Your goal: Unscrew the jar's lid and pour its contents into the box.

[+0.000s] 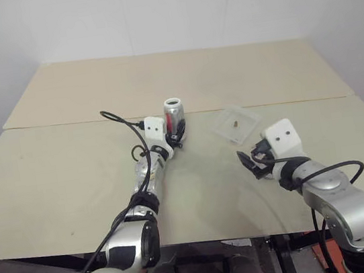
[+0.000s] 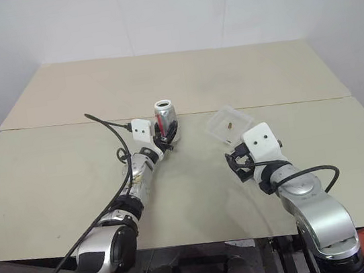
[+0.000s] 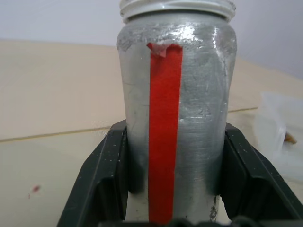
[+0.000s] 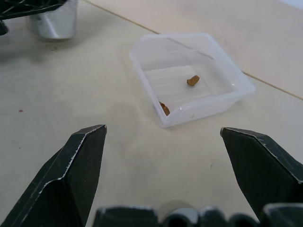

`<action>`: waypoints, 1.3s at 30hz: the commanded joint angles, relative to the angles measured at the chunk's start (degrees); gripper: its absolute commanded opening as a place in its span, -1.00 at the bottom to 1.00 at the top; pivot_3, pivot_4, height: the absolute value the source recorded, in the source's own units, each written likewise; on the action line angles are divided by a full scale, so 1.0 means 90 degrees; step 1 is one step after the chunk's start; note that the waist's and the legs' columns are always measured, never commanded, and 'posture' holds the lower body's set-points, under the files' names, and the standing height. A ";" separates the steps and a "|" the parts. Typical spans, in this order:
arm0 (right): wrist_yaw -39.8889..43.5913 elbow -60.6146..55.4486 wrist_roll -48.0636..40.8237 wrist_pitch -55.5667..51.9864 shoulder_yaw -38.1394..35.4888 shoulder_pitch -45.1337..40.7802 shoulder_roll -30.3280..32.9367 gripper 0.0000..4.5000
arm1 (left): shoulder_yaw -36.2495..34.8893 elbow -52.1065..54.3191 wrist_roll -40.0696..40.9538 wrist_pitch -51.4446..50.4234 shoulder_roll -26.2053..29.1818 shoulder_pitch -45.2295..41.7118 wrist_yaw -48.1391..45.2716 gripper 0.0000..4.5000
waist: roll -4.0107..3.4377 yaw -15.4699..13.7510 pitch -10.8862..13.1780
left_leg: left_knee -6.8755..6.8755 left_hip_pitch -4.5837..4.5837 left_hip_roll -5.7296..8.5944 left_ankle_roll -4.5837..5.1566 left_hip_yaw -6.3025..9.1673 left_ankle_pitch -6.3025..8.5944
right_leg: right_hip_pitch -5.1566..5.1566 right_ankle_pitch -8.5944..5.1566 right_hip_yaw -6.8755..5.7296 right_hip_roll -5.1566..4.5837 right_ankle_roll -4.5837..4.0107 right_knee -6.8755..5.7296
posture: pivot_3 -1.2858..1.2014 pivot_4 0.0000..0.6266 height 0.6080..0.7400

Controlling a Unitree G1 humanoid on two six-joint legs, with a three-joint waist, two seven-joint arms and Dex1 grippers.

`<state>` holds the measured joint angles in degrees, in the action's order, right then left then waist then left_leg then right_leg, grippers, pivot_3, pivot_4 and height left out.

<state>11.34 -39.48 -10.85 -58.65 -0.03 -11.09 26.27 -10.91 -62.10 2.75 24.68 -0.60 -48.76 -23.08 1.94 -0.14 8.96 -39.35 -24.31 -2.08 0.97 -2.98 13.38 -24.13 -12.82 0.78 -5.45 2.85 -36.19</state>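
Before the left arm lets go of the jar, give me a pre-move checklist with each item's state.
1. Jar upright in the left claw: ok.
2. Jar mouth uncapped: ok.
3. Contents lying in the box: ok; a second brown bit lies at its near wall.
4. Jar empty: cannot tell.
5. Right claw open and holding nothing: ok.
6. Jar base resting on the table: cannot tell.

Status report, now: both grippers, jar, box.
Left gripper shut on jar, upright, lid off. Right gripper open, empty, short of box. Brown bits in box. Nothing in the way.
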 commanded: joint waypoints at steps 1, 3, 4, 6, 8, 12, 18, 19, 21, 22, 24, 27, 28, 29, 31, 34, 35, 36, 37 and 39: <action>0.0071 -0.0009 0.0101 0.0313 0.0048 -0.0167 0.0057 0.99 | 0.0174 0.0291 -0.0063 0.0375 -0.0014 0.0153 0.0222 -0.06 | 0.0000 0.0000 0.0000 | 0.0000 0.0000 0.0000 0.0000 0.0000 0.0000 | 0.0000 0.0000 0.0000 0.0000 0.0000 0.0000 | 0.03 -0.52 1.00; 0.0098 0.0060 0.0158 0.0380 0.0120 -0.0179 0.0084 0.99 | 0.0270 0.0299 -0.0114 0.0514 -0.0003 0.0285 0.0238 -0.06 | 0.0000 0.0001 0.0000 | 0.0000 0.0002 0.0000 0.0000 0.0000 0.0000 | 0.0001 0.0000 0.0000 0.0000 0.0000 -0.0001 | 0.03 -0.52 1.00; 0.0106 0.0088 0.0186 0.0402 0.0152 -0.0188 0.0087 0.99 | 0.0305 0.0299 -0.0111 0.0589 0.0004 0.0333 0.0195 -0.06 | -0.0001 0.0003 -0.0001 | 0.0000 0.0002 0.0000 0.0000 0.0000 0.0000 | 0.0001 0.0000 0.0000 0.0000 0.0000 -0.0002 | 0.03 -0.52 1.00; 0.0126 0.0125 0.0190 0.0443 0.0162 -0.0193 0.0064 0.99 | 0.0379 0.0314 -0.0104 0.0676 -0.0004 0.0425 0.0164 -0.06 | -0.0001 0.0002 -0.0001 | 0.0000 0.0003 -0.0001 0.0000 0.0000 0.0000 | 0.0002 0.0000 0.0000 0.0001 -0.0001 -0.0001 | 0.03 -0.52 1.00; 0.0142 0.0122 0.0123 0.0449 0.0086 -0.0196 -0.0012 0.99 | 0.0405 0.0335 -0.0053 0.0650 -0.0031 0.0472 0.0171 -0.06 | -0.0001 0.0001 -0.0001 | 0.0000 0.0002 0.0000 0.0000 0.0000 0.0000 | 0.0002 0.0000 0.0000 0.0000 0.0000 0.0000 | 0.03 -0.52 1.00; 0.0159 0.0118 0.0109 0.0463 0.0042 -0.0190 -0.0031 1.00 | 0.0454 0.0420 0.0030 0.0687 -0.0053 0.0562 0.0088 0.10 | -0.0001 0.0001 -0.0001 | 0.0000 0.0003 -0.0001 0.0000 0.0000 0.0000 | 0.0003 0.0000 0.0000 0.0000 0.0000 0.0000 | 0.03 -0.52 1.00; 0.0192 0.0222 0.0156 0.0548 0.0128 -0.0219 0.0002 1.00 | 0.0432 0.0744 0.0181 0.0820 -0.0083 0.0726 0.0006 0.97 | -0.0001 0.0002 -0.0001 | 0.0000 0.0003 -0.0001 0.0000 0.0000 0.0000 | 0.0003 0.0000 0.0000 0.0000 0.0000 0.0000 | 0.03 -0.52 1.00; 0.0194 0.0243 0.0161 0.0567 0.0137 -0.0227 -0.0001 1.00 | 0.0457 0.0796 0.0180 0.0805 -0.0073 0.0761 -0.0016 0.99 | -0.0001 0.0002 -0.0001 | 0.0000 0.0003 -0.0002 0.0000 0.0000 0.0000 | 0.0003 0.0000 0.0000 0.0000 0.0000 0.0000 | 0.03 -0.52 1.00; 0.0214 0.0299 0.0178 0.0617 0.0164 -0.0243 0.0003 1.00 | 0.0478 0.1044 0.0274 0.0661 -0.0087 0.0920 -0.0111 0.99 | -0.0001 0.0005 -0.0001 | 0.0000 0.0003 -0.0002 0.0000 0.0000 0.0000 | 0.0002 0.0000 0.0000 0.0000 0.0000 0.0000 | 0.03 -0.52 1.00; 0.0231 0.0323 0.0181 0.0637 0.0173 -0.0252 0.0008 1.00 | 0.0528 0.1238 0.0270 0.0645 -0.0073 0.1052 -0.0144 0.99 | -0.0002 0.0013 -0.0001 | 0.0000 0.0003 -0.0002 0.0000 0.0000 0.0000 | 0.0002 0.0000 0.0000 0.0000 -0.0001 0.0001 | 0.03 -0.52 1.00; 0.0272 0.0361 0.0179 0.0665 0.0184 -0.0269 0.0008 1.00 | 0.0632 0.1702 0.0306 0.0563 -0.0046 0.1338 -0.0261 0.99 | -0.0003 0.0027 -0.0002 | 0.0000 0.0003 -0.0002 0.0000 0.0000 0.0000 | 0.0002 0.0000 0.0000 0.0001 -0.0001 0.0001 | 0.03 -0.52 1.00; 0.0322 0.0433 0.0201 0.0709 0.0227 -0.0298 0.0016 1.00 | 0.0788 0.2668 0.0326 0.0278 0.0016 0.1911 -0.0300 0.99 | -0.0005 0.0064 -0.0004 | 0.0001 0.0004 -0.0005 0.0000 0.0000 0.0000 | 0.0002 0.0000 0.0000 0.0001 -0.0001 0.0000 | 0.03 -0.52 1.00; 0.0342 0.0453 0.0203 0.0729 0.0238 -0.0304 0.0020 1.00 | 0.0857 0.3038 0.0272 0.0176 0.0065 0.2138 -0.0269 0.99 | -0.0006 0.0087 -0.0004 | 0.0001 0.0005 -0.0007 0.0000 0.0000 0.0000 | 0.0003 0.0000 0.0002 0.0001 -0.0001 0.0000 | 0.03 -0.52 1.00; 0.0360 0.0478 0.0205 0.0745 0.0254 -0.0320 0.0022 1.00 | 0.0933 0.3456 0.0251 0.0054 0.0131 0.2392 -0.0285 0.99 | -0.0006 0.0099 -0.0005 | 0.0002 0.0005 -0.0008 0.0000 0.0000 0.0000 | 0.0003 0.0000 0.0003 0.0002 -0.0001 0.0000 | 0.03 -0.52 1.00; 0.0401 0.0520 0.0203 0.0773 0.0272 -0.0347 0.0024 1.00 | 0.1030 0.4204 0.0218 -0.0239 0.0238 0.2828 -0.0216 0.99 | -0.0008 0.0118 -0.0005 | 0.0002 0.0009 -0.0012 0.0000 -0.0001 0.0000 | 0.0002 0.0001 0.0006 0.0005 -0.0002 -0.0002 | 0.03 -0.52 1.00; 0.0472 0.0601 0.0226 0.0821 0.0342 -0.0421 0.0062 1.00 | 0.1086 0.5282 0.0230 -0.0743 0.0444 0.3443 -0.0099 0.99 | -0.0009 0.0122 -0.0006 | 0.0003 0.0013 -0.0019 0.0000 -0.0002 0.0000 | 0.0002 0.0002 0.0007 0.0010 -0.0005 -0.0003 | 0.03 -0.52 1.00; 0.0502 0.0635 0.0230 0.0845 0.0364 -0.0449 0.0084 1.00 | 0.1078 0.5630 0.0202 -0.0929 0.0548 0.3664 -0.0046 0.99 | -0.0008 0.0110 -0.0006 | 0.0003 0.0013 -0.0021 0.0000 -0.0002 0.0000 | 0.0002 0.0003 0.0008 0.0011 -0.0006 -0.0005 | 0.03 -0.52 1.00; 0.0530 0.0672 0.0229 0.0864 0.0386 -0.0486 0.0096 1.00 | 0.1039 0.5986 0.0237 -0.1159 0.0644 0.3890 0.0002 0.99 | -0.0008 0.0107 -0.0006 | 0.0003 0.0014 -0.0021 -0.0001 -0.0003 0.0000 | 0.0001 0.0004 0.0007 0.0011 -0.0007 -0.0005 | 0.03 -0.52 1.00; 0.0564 0.0698 0.0221 0.0882 0.0383 -0.0503 0.0111 1.00 | 0.1021 0.6292 0.0258 -0.1375 0.0718 0.4076 0.0062 0.99 | -0.0009 0.0106 -0.0006 | 0.0002 0.0014 -0.0022 -0.0001 -0.0003 0.0000 | 0.0002 0.0004 0.0007 0.0011 -0.0007 -0.0004 | 0.03 -0.52 1.00; 0.0648 0.0739 0.0225 0.0918 0.0386 -0.0532 0.0169 1.00 | 0.1012 0.6853 0.0251 -0.1644 0.0953 0.4433 0.0052 0.99 | -0.0009 0.0092 -0.0006 | 0.0002 0.0015 -0.0022 -0.0001 -0.0003 0.0000 | 0.0004 0.0004 0.0008 0.0011 -0.0007 -0.0003 | 0.03 -0.52 1.00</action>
<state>16.54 -31.85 -9.37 -52.51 4.04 -15.12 26.85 -1.64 -5.75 4.66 11.39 7.18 -9.72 -22.90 1.86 0.69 8.91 -39.33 -24.18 -2.28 0.97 -3.00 13.38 -24.09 -12.79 0.84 -5.35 2.78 -36.21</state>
